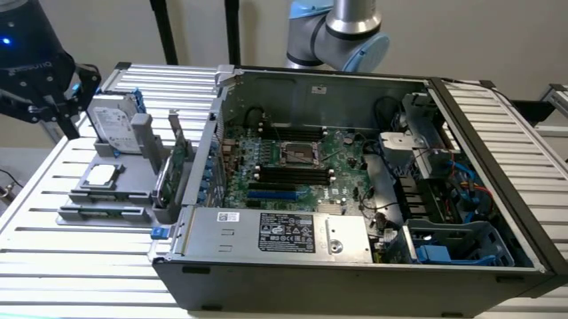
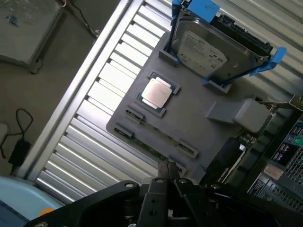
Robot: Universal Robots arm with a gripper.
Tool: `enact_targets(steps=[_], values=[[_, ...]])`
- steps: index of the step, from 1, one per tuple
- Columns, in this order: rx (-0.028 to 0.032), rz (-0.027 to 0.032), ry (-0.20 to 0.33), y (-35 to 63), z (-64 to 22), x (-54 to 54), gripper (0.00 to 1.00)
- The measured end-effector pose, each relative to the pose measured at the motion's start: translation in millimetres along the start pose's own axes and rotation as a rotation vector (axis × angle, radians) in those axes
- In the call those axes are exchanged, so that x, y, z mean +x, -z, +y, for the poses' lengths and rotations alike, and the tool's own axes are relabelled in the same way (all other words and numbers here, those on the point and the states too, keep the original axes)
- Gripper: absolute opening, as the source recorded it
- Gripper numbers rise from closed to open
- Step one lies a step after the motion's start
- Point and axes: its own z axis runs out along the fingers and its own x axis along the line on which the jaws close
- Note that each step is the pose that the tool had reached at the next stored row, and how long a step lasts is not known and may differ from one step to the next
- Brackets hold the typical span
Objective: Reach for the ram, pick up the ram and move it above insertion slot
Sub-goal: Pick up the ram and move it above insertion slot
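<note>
Barely begun: your black two-finger gripper [image 2: 168, 171] pinched shut, empty, hanging clear of long thin green ram stick [image 2: 149, 148] lying in grey holder tray [image 2: 189, 118] — pick-up, carry not yet done.

hard drive [image 2: 208, 49] standing in grey tray [image 2: 189, 118] | CPU chip [image 2: 156, 93] flat | open computer case [image 1: 266, 279] beside
</note>
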Motion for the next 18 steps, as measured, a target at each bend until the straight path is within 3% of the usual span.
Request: enact_targets(steps=[18], values=[[0.0033, 0.0169, 0.326, -0.1, 0.0, 0.0, 0.11]])
